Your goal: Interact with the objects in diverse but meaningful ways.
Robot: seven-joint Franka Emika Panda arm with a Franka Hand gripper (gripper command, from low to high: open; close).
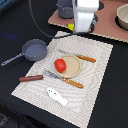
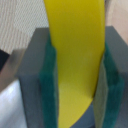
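We see the tool (image 1: 73, 27) at the far edge of a pale woven placemat (image 1: 95, 75) on a dark table (image 1: 15, 20). In the wrist view its two green pads (image 2: 50, 85) are closed against the sides of a yellow banana (image 2: 75, 60), which fills the space between them and runs lengthwise through the grip. In the exterior view only a small yellow patch of the banana shows, just left of the white arm (image 1: 85, 12).

Everything else on the placemat lies nearer the camera than the tool. A red tomato (image 1: 60, 64) sits on a tan round plate (image 1: 71, 65) in the middle of the placemat, well apart from the tool. A brown-handled utensil (image 1: 80, 57) rests along the plate's far side, another brown-handled utensil (image 1: 65, 79) along its near side. A grey long-handled frying pan (image 1: 34, 49) sits off the placemat toward the exterior view's left. A white fish-shaped piece (image 1: 56, 96) lies farthest from the tool.
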